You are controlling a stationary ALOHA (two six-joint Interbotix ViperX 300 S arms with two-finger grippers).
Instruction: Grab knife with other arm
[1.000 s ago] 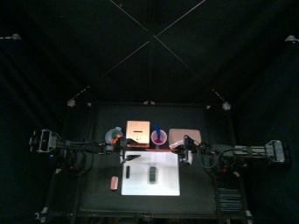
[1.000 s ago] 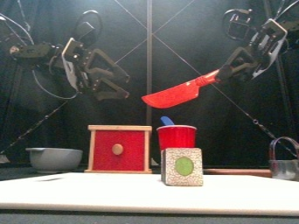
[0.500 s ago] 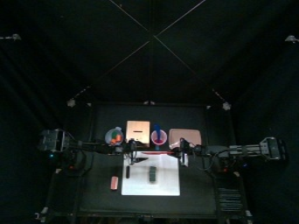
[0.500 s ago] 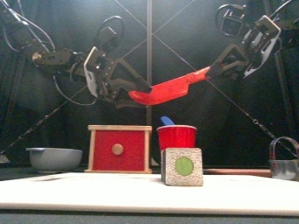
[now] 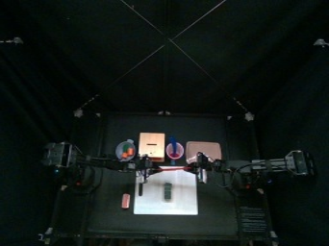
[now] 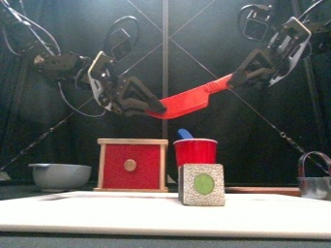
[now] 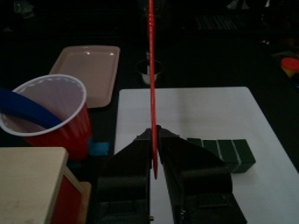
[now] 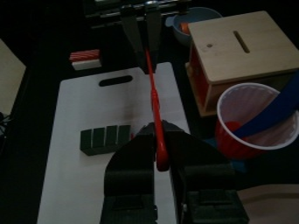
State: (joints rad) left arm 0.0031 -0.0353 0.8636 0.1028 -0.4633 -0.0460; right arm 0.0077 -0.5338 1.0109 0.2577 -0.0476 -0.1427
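The red knife [image 6: 192, 97] hangs in the air above the table, slanting from low on the left to high on the right in the front view, held at both ends; the left gripper [image 6: 139, 102] is closed on its lower end, the jaws pinching the thin blade edge-on in the left wrist view [image 7: 152, 144]; the right gripper [image 6: 243, 76] is clamped on the upper end, the strip running out from between its jaws [image 8: 156, 140]. Below the knife lies a white cutting board [image 8: 100, 114] with a dark ridged oblong block [image 8: 107, 138] on it; a small red striped block [image 8: 83, 58] lies just off the board's handle end. Behind the board stand a red plastic cup [image 6: 195, 153] with a blue utensil [image 6: 184, 135] in it, a wooden box with a red front [image 6: 132, 164], a grey bowl [image 6: 60, 174] and a pinkish tray [image 7: 84, 72]; the ridged block's speckled end with a green oval [image 6: 202, 184] faces the front, and a dark mug [image 6: 315, 176] sits at the far right; nothing touches the knife but the two grippers.
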